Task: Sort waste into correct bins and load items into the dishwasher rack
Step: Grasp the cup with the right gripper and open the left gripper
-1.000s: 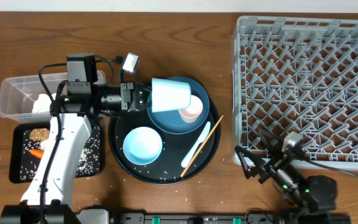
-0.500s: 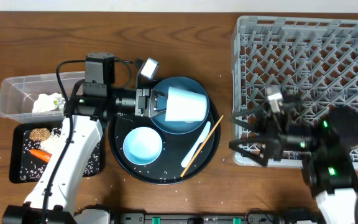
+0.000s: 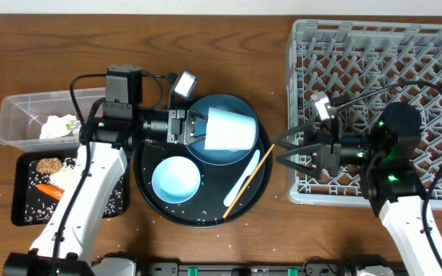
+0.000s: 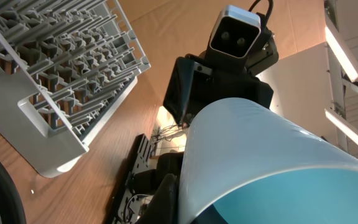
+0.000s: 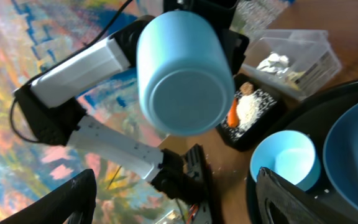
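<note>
My left gripper (image 3: 198, 127) is shut on the rim of a light blue cup (image 3: 230, 129), holding it on its side above the dark blue plate (image 3: 219, 152). In the left wrist view the cup (image 4: 272, 155) fills the lower right. My right gripper (image 3: 281, 150) stands open just right of the cup, jaws pointing at it, nothing between them. The right wrist view faces the cup's base (image 5: 182, 93). A pale blue bowl (image 3: 176, 179), a white utensil (image 3: 244, 175) and a chopstick (image 3: 249, 180) lie on the round black tray (image 3: 150, 201). The grey rack (image 3: 390, 69) is at the right. The pink cup is hidden.
A clear tub (image 3: 14, 115) at far left holds crumpled paper (image 3: 56, 126). In front of it, a shallow black tray (image 3: 23, 207) holds a carrot (image 3: 50, 191), a brown food piece (image 3: 49, 165) and rice (image 3: 75, 172). Rice grains dot the table near the round tray.
My right arm swung up from the table's front edge to beside the rack's left side, its jaws narrowing a little. My left arm carried the cup rightwards over the plate, then held still.
</note>
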